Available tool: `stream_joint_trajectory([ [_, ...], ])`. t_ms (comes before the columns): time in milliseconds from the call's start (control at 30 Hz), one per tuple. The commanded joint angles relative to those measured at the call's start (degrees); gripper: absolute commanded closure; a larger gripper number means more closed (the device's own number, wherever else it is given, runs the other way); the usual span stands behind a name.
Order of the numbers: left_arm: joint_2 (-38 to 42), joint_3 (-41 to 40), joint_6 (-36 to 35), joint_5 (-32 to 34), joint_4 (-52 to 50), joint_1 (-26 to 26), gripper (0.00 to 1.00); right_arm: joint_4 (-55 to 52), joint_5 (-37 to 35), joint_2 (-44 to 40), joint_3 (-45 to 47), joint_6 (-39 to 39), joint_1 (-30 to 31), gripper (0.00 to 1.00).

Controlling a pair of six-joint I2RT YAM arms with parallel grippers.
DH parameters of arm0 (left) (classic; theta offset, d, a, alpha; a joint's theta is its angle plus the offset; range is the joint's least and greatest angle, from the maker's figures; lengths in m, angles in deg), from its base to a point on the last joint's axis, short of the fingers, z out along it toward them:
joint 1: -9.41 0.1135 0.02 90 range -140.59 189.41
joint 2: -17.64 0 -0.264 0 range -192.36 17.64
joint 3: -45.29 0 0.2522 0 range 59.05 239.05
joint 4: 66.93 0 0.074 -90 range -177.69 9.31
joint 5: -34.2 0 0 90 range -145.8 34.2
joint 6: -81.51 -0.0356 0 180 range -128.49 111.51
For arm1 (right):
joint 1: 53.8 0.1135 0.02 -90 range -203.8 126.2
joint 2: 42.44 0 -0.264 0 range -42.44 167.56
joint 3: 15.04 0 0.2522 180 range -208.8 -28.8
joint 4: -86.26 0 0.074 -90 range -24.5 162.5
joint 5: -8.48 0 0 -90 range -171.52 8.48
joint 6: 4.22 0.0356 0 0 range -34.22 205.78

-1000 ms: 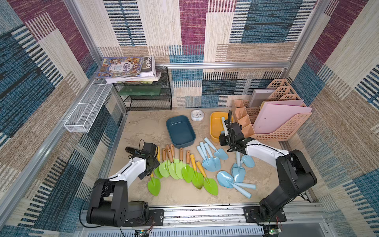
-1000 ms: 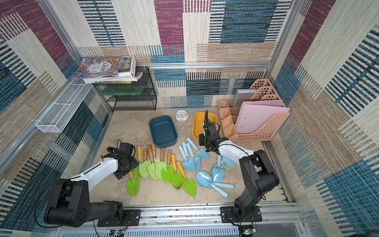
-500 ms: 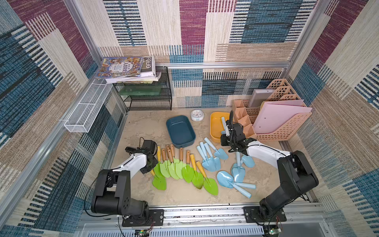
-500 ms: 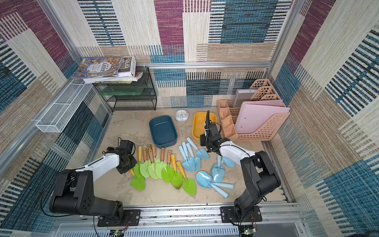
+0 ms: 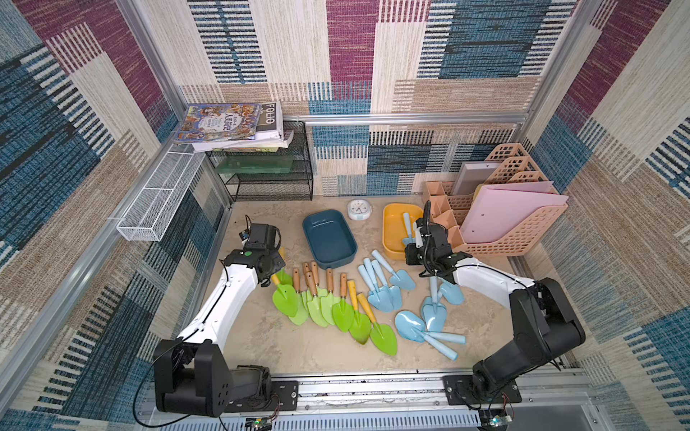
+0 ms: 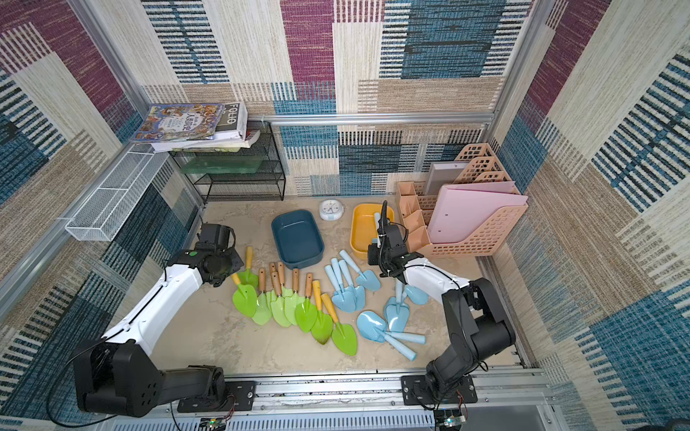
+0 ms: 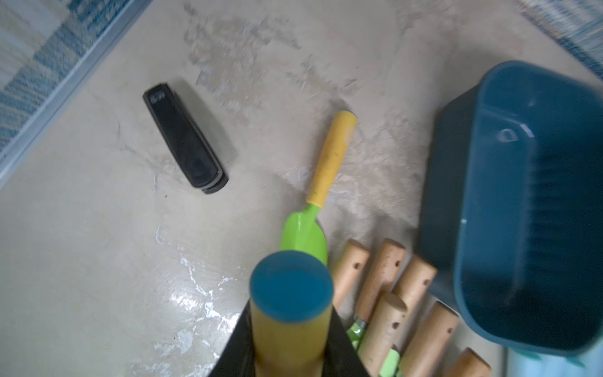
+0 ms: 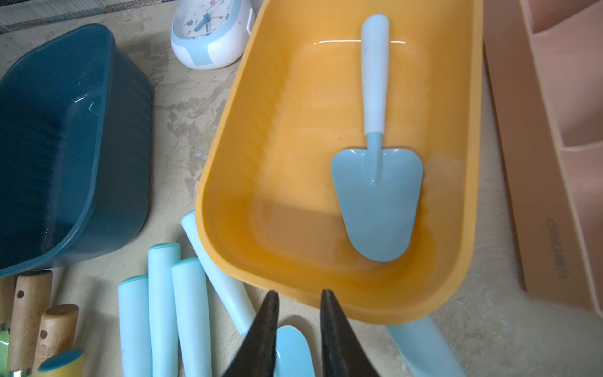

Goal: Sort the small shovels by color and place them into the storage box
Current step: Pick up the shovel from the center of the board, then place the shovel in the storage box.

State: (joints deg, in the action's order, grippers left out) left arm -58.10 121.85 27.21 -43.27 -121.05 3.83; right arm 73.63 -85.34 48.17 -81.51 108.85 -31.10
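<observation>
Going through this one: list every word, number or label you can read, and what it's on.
"FOLIO": on the black book.
Too small or blurred to read: the colourful book title, the clock dial numbers, the embossed mark on the pink organizer, the label on the black object.

Bright, even light from above, shadows soft. In my left wrist view the blue tub [image 7: 450, 182] is smeared with blur, the yellow-handled shovel [image 7: 290, 293] beside it is out of focus, and glare streaks the floor [image 7: 81, 261] nearby.

"FOLIO" on black book [image 5: 269, 114], atop wire shelf [image 5: 269, 186]
</observation>
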Motion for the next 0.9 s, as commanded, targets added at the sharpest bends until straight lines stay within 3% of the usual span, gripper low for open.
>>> stream_joint_trajectory([
  [0,-0.69,4.55,-4.33,-1.21,-3.4,-1.53,1.0,1.16,0.12,-0.28,-0.09,0.49,-0.09,0.74],
  [200,-11.38,16.03,-5.55,-2.58,1.13,-8.04,1.0,1.67,0.56,0.05,0.1,1.01,-0.02,0.74],
  [400,-29.68,33.21,-7.39,-3.79,5.47,-12.9,1.0,1.38,-0.87,1.08,0.07,0.67,-0.2,0.75],
  [633,-46.65,48.02,-5.02,-2.08,7.96,-13.44,1.0,1.59,-1.33,2.9,-0.2,-0.12,-0.29,0.75],
  [867,-56.96,58.18,-2.05,1.33,8.23,-13.51,1.0,1.92,-1.92,4.24,-0.39,-0.39,-0.64,0.75],
])
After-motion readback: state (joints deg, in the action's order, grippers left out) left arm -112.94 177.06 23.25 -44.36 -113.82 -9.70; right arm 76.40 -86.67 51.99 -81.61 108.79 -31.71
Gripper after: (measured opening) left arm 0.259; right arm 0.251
